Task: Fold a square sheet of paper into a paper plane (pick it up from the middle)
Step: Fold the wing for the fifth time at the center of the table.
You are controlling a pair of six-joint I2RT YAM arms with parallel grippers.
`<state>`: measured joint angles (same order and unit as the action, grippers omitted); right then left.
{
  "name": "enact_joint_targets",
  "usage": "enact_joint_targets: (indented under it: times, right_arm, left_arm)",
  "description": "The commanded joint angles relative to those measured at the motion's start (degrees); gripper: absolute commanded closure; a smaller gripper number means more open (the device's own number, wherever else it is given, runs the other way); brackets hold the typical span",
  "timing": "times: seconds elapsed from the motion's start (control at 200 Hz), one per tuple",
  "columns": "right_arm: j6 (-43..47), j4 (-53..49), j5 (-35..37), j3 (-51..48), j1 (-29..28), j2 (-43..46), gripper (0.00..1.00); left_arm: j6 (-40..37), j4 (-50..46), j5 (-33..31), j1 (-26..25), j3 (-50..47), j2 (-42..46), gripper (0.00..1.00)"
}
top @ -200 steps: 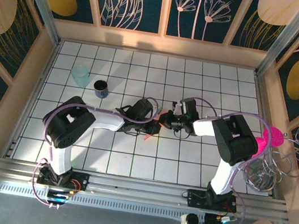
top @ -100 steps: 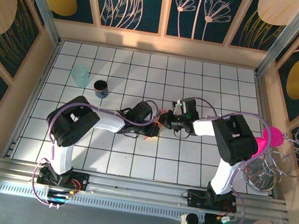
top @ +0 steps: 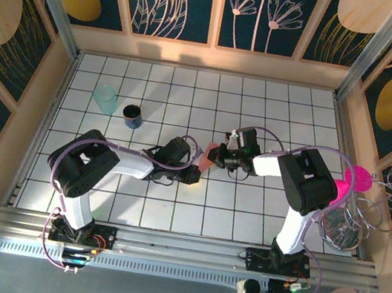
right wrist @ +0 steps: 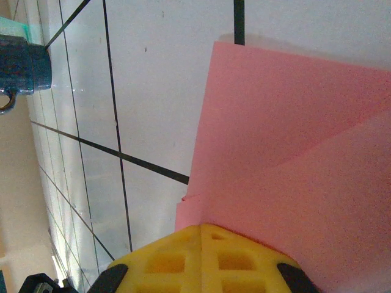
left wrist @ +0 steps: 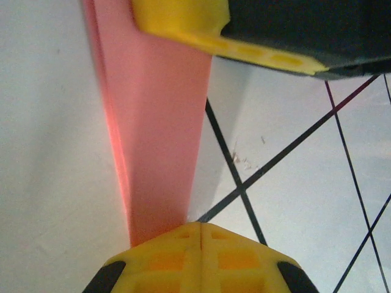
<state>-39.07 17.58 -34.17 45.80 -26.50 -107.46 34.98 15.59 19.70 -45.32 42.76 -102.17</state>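
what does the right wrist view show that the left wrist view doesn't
Right wrist, not left wrist: a dark blue mug at the left edge, and the pink paper as a broad face with overlapping folded layers.
Left wrist, not right wrist: the paper as a narrow strip, with a second yellow finger at the top, over its far end.
Both: the pink paper running up from that camera's own shut tool, the left tool and the right tool, above the white gridded table.

white tiled floor, black grid lines, under left claw; dark floral wall panels beyond it, pale wood frame.
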Motion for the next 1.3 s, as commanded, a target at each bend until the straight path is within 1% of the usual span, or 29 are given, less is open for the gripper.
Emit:
enact_joint_targets:
  times: [0.0, 0.18, 0.195, 0.265, 0.39, 0.536, 0.636, 0.736, 0.836, 0.886, 0.981, 1.091, 1.211, 1.231, 1.296]
  right_arm:
    - [2.59, -10.34, 10.97, -2.21, 1.28, -5.66, 1.0]
    - [2.51, -10.28, 10.71, -2.19, 1.28, -5.56, 1.0]
    - [2.45, -10.21, 10.64, -2.08, 1.23, -5.49, 1.0]
    - [2.41, -10.24, 10.62, -1.97, 1.19, -5.49, 1.0]
    - [2.33, -10.38, 10.62, -1.86, 1.08, -5.34, 1.0]
    - [1.45, -9.91, 10.12, -2.1, 0.49, -4.52, 1.0]
    - [-0.21, -9.32, 9.83, -2.47, -0.84, -2.95, 1.0]
    - [-2.65, -7.96, 9.31, -2.99, -2.89, -1.1, 1.0]
    - [-4.39, -7.26, 8.96, -2.48, -4.52, 0.02, 1.0]
    - [-4.78, -7.07, 8.87, -2.13, -5.05, 0.43, 1.0]
    - [-5.09, -6.64, 8.21, -1.78, -5.75, 0.88, 1.0]
    - [-4.59, -6.59, 7.33, -1.42, -5.75, 1.14, 1.0]
    - [-4.01, -6.51, 6.93, -1.51, -5.75, 1.59, 1.0]
    - [-3.92, -6.51, 6.93, -1.5, -5.71, 1.64, 1.0]
    - [-3.65, -6.37, 6.84, -1.57, -5.67, 1.78, 1.0]
  left_arm:
    - [0.94, -10.86, 1.66, -0.1, -3.83, 1.11, 1.0]
    - [2.05, -13.17, 0.79, -0.12, -6.82, 3.63, 1.0]
    - [2.17, -13.42, 0.66, -0.07, -7.08, 5.19, 1.0]
    - [2.36, -15.07, 0.29, -0.11, -7.76, 6.35, 1.0]
    - [1.59, -19.61, -2.46, -0.05, -7.33, 8.3, 1.0]
    - [1.49, -21.26, -5.92, -0.11, -4.82, 12.11, 1.0]
    - [2.35, -19.29, -8.53, -0.11, -3.16, 14.96, 1.0]
    - [5.82, -11.59, -9.03, -0.05, -3.81, 16.65, 1.0]
    - [11.23, -1.05, -5.37, -0.04, -5.12, 13.63, 1.0]
    - [12.47, 0.86, -3.92, -0.09, -4.2, 11.11, 1.0]
    - [13.76, 3.1, -3.14, -0.05, -2.89, 7.56, 1.0]
    - [12.99, 1.1, -5.1, -0.04, -0.74, 5.07, 1.0]
    - [12.31, 0.59, -6.68, -0.1, 1.09, 4.3, 1.0]
    - [12.02, 0.37, -6.96, -0.05, 1.53, 2.69, 1.0]
    - [11.16, -0.55, -7.79, -0.05, 2.89, 1.87, 1.0]
